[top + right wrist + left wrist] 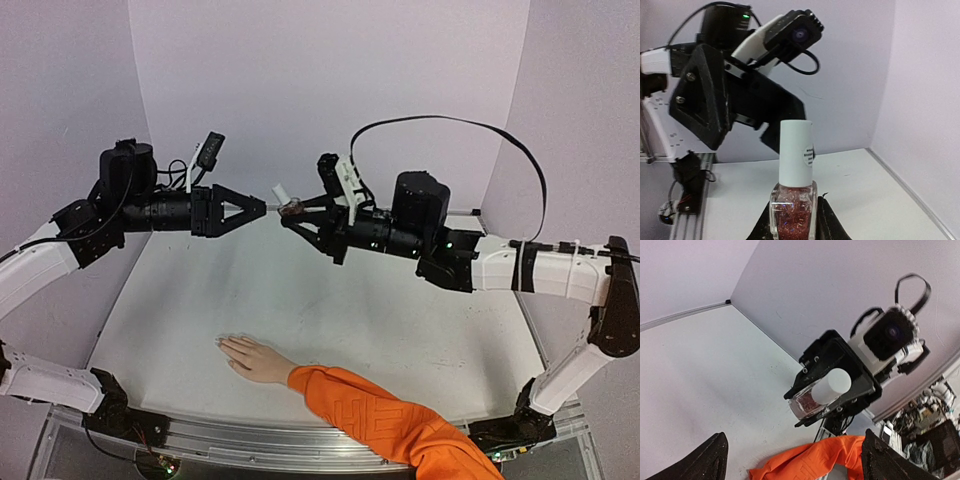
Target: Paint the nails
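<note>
Pinching the glittery red glass polish bottle (792, 210), the right gripper (792, 224) aimed its white cylindrical cap (796, 152) at the spread left gripper (262, 208).

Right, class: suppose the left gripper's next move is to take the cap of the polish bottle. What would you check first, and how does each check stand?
1. Right gripper shut on the polish bottle: ok.
2. White cap on the bottle, pointing at the left gripper: ok.
3. Left gripper open: ok, its fingers stand wide apart in the left wrist view.
4. Nothing between left gripper and cap: ok.
5. Hand with orange sleeve flat on the table: ok.
6. Nails bare: cannot tell, too small.
</note>
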You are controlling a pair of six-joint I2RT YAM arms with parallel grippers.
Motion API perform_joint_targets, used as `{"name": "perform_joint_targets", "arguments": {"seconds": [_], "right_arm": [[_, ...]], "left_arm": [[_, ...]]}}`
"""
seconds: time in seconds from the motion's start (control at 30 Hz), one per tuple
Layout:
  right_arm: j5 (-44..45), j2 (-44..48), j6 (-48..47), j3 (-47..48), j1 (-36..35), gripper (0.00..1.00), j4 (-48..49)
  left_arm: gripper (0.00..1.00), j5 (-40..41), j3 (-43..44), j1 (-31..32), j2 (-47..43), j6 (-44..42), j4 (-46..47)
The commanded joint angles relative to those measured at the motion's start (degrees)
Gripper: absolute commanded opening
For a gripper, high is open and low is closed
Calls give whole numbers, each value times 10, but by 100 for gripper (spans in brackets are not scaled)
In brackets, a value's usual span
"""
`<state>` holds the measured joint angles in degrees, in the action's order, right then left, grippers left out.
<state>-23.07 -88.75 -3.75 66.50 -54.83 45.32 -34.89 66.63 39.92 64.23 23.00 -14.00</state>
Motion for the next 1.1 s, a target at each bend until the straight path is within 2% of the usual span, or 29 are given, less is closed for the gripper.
{"name": "perform_joint_targets", "arguments": {"seconds": [0.0,0.17,0.37,0.47,0.53,0.6,0.67,0.77,0.9,1.0,1.07], "right_arm": [[256,-26,-68,10,-65,0,81],[367,-70,-101,48,-119,0,99],[424,-101,-107,75,-143,0,112],[439,-107,-104,79,-146,0,124],[447,-111,-103,86,-148,0,125],[451,-116,-102,92,-148,0,125],[450,-120,-104,99,-148,0,124],[443,-125,-103,105,-149,0,123],[429,-124,-97,106,-149,0,120],[395,-113,-91,99,-148,0,119],[343,-98,-81,90,-142,0,117]], "left_arm": [[92,100,-27,-1,-25,132,92],[85,120,-36,0,-34,129,104],[58,120,-40,3,-31,126,110],[53,121,-46,5,-33,121,110],[53,124,-51,6,-35,116,110],[53,127,-54,6,-35,113,110],[48,126,-53,7,-32,110,110],[37,118,-44,8,-24,100,110],[16,103,-33,9,-16,80,110],[8,82,-29,9,-12,61,111],[3,35,-21,9,-2,32,111]]}}
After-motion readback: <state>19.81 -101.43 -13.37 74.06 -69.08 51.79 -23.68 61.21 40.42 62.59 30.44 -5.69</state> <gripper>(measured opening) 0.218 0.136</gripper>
